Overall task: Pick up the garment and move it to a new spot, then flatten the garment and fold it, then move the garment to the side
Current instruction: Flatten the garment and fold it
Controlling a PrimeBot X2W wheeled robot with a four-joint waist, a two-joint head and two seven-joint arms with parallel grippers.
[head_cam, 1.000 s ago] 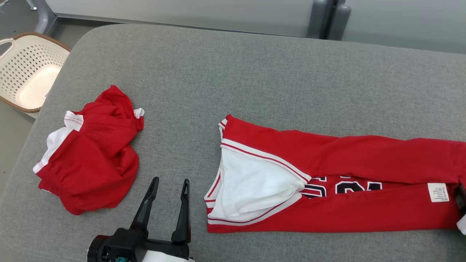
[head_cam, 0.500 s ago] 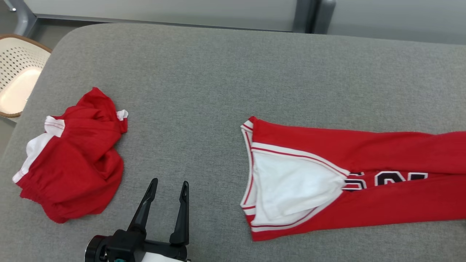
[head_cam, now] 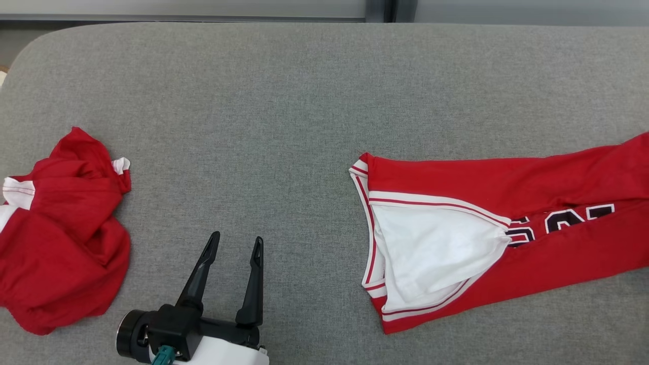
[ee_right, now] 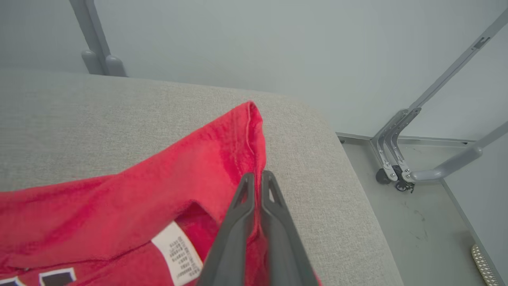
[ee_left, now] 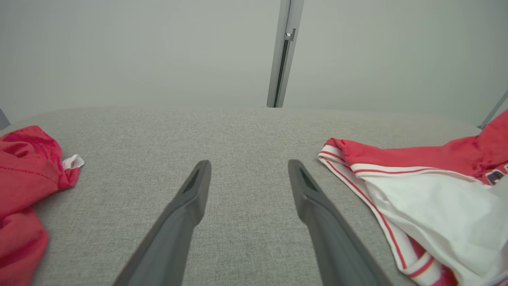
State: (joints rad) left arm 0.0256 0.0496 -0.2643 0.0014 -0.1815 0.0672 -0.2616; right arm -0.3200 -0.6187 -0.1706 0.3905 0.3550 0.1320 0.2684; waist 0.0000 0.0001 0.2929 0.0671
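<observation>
The garment [head_cam: 507, 177] is a red jersey with white trim and dark numbers, folded lengthwise on the right half of the grey table. Its white-lined neck end points left and its far end runs past the head view's right edge. In the right wrist view my right gripper [ee_right: 258, 174] is shut on the garment's [ee_right: 158, 186] red hem corner, near a white label. My left gripper [head_cam: 237, 237] stands open and empty over bare table, left of the neck end [ee_left: 416, 159]; its fingers [ee_left: 190, 198] are spread wide.
A second red garment with white trim [head_cam: 61, 243] lies crumpled at the table's left, also seen in the left wrist view [ee_left: 20, 159]. Past the grey table's [head_cam: 279, 101] rounded right edge are the floor and a grey metal frame [ee_right: 397, 159].
The camera has swung right and the basket has left the view. My right gripper has shut on the jersey's end. The jersey has slid right, away from the crumpled garment.
</observation>
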